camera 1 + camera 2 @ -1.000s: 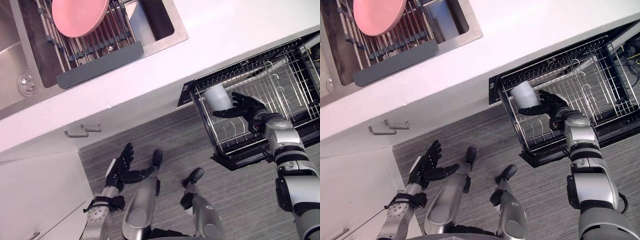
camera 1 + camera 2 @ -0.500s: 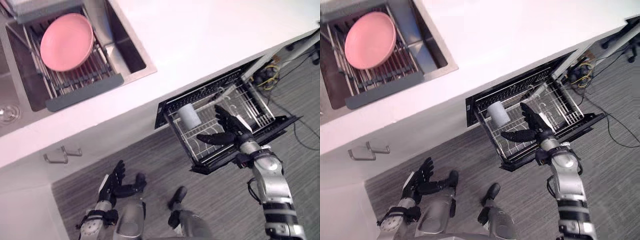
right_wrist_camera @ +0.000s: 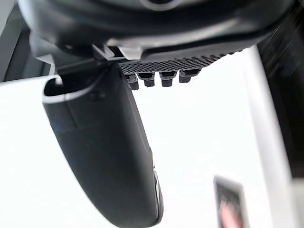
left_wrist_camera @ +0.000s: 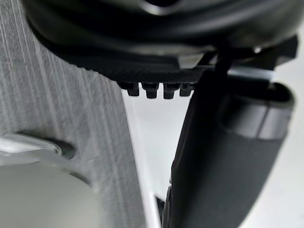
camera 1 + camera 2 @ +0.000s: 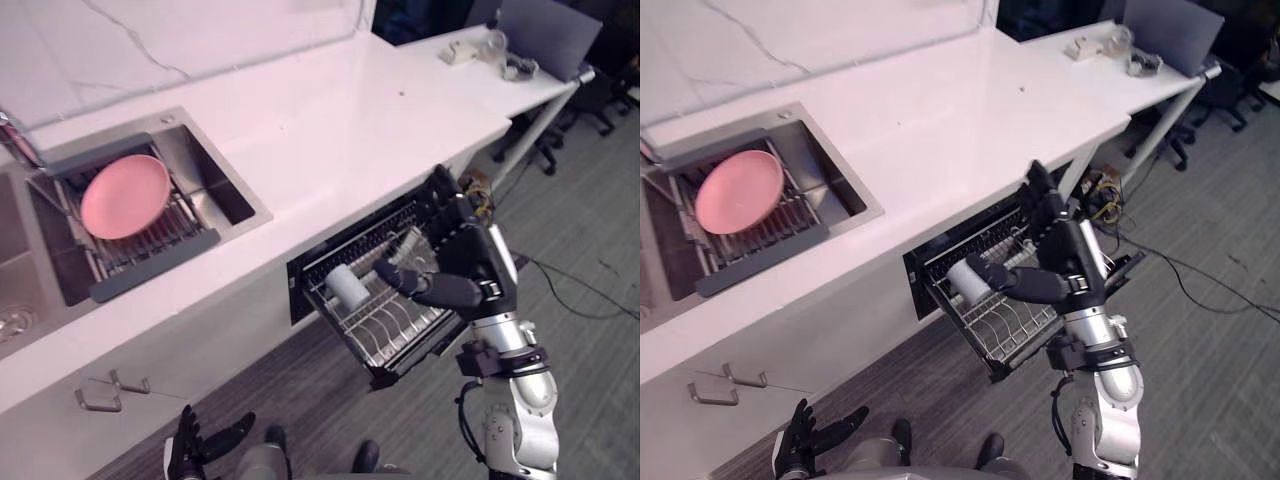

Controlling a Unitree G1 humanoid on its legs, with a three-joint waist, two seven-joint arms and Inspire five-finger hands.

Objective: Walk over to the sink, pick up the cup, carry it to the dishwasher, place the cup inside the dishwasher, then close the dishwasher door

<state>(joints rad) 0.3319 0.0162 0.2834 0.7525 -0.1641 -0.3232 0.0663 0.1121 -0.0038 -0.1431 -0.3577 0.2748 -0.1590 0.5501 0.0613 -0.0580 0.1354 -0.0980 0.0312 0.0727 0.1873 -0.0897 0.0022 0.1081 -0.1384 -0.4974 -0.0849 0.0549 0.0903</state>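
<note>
At far left, the sink is holding a pink plate on its rack, not involved. Lower down at near left, the left hand is hanging by the floor, fingers straight and spread, carrying nothing. Under the counter the dishwasher drawer is standing pulled out toward near right. The cup is sitting inside it at the left end of the wire rack, looking tipped on the tines, long axis running roughly along the pull-out direction; can't tell rim from base. The right hand is hovering right of the cup and above the rack, fingers spread wide, thumb pointing left toward the cup, gripping nothing. So the cup is lying left of and below the right hand, which is by far the nearer one; the left hand is well apart. Versus a second ago: the right hand was against the cup in the rack, now it is raised clear, so placing looks done. The camera has swung too, so the shifted sink and counter aren't real moves. My read: closing is needing a push toward far left, under the counter.
</note>
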